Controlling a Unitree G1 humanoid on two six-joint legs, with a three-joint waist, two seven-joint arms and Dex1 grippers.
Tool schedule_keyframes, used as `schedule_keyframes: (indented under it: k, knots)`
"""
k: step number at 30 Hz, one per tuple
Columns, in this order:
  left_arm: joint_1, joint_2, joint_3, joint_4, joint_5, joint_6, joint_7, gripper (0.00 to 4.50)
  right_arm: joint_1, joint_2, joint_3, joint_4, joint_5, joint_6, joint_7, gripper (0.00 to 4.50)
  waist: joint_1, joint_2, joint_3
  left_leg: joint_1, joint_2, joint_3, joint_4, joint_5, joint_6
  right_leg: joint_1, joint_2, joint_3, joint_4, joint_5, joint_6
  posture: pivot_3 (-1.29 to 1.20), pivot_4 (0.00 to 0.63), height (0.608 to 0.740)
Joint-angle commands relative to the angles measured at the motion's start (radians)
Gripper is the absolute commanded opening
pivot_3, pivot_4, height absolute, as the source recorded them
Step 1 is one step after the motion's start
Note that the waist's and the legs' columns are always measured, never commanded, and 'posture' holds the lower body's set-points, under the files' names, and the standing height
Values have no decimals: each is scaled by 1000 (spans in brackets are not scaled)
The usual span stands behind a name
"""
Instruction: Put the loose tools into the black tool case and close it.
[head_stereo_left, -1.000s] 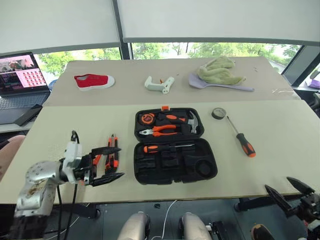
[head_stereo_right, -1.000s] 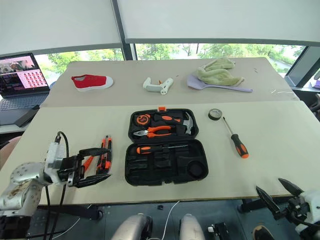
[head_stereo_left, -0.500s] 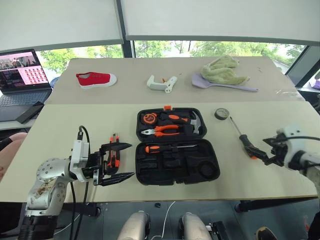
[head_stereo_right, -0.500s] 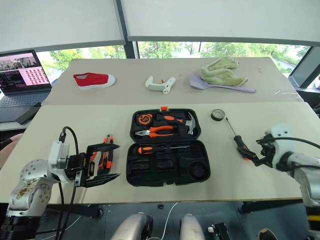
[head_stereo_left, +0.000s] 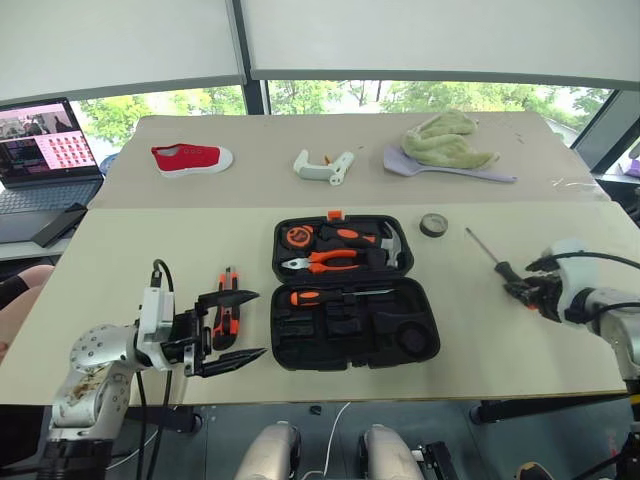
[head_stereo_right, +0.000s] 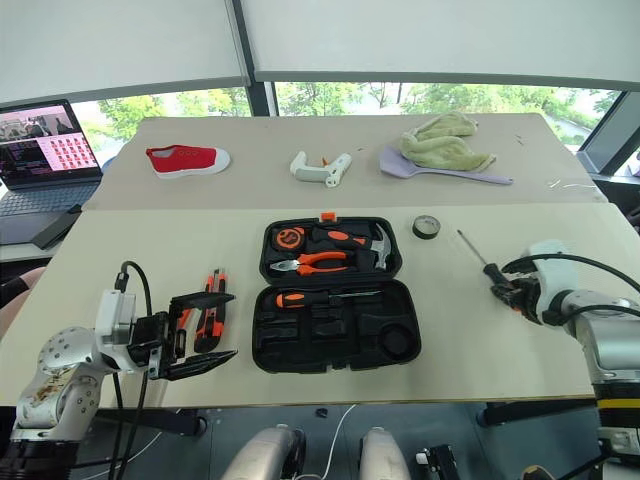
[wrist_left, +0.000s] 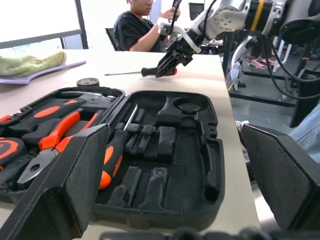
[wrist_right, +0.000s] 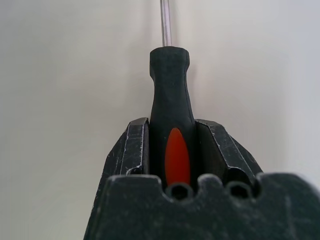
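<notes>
The right gripper (wrist_right: 171, 145) squeezes the black-and-orange handle of a screwdriver (head_stereo_left: 497, 264), one finger on each side. The screwdriver lies on the table (head_stereo_left: 120, 270), well to the right of the black tool case (head_stereo_left: 352, 290). A small dark tape roll (head_stereo_left: 433, 225) sits near its metal tip. The case lies open, with another screwdriver (head_stereo_left: 335, 296) in a slot. The left gripper (head_stereo_left: 237, 326) is wide open and holds nothing. It sits just left of the case, beside the utility knife (head_stereo_left: 226, 310).

Bright daylight from rear windows (head_stereo_left: 330, 97); wrist foregrounds look perhaps soft.
</notes>
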Motion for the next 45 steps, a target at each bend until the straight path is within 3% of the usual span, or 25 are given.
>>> schedule_keyframes:
  k: [1,5,11,20,45]
  knots:
    - [-12,4,33,4,-15,-19,17,4500,-64,-35,-15,-74,43,-378,263,1037,-7,0,0,0,0,0,0,0,0,0,0,0,0,0,0,0,150,740]
    - [6,22,51,39,7,-44,11,4500,-192,-46,136,-100,105,-504,633,1037,-34,2,1,2,2,1,0,0,-1,0,4,1,0,0,0,0,150,740]
    - [81,49,91,17,23,-63,30,4500,-399,4,398,-76,4,-435,826,1037,-44,-1,3,3,5,0,-1,-2,-2,1,5,1,-1,0,0,0,150,740]
    - [190,39,91,-131,17,-33,117,4500,-466,117,592,-33,-201,-361,760,1037,-15,-2,3,-10,3,0,1,-2,-2,-15,1,3,2,1,-1,0,150,740]
    - [160,47,54,-175,26,11,190,4500,-469,189,632,3,-286,-426,786,1037,-22,-2,3,-9,2,0,1,-2,-3,-15,3,3,2,2,-2,0,150,740]
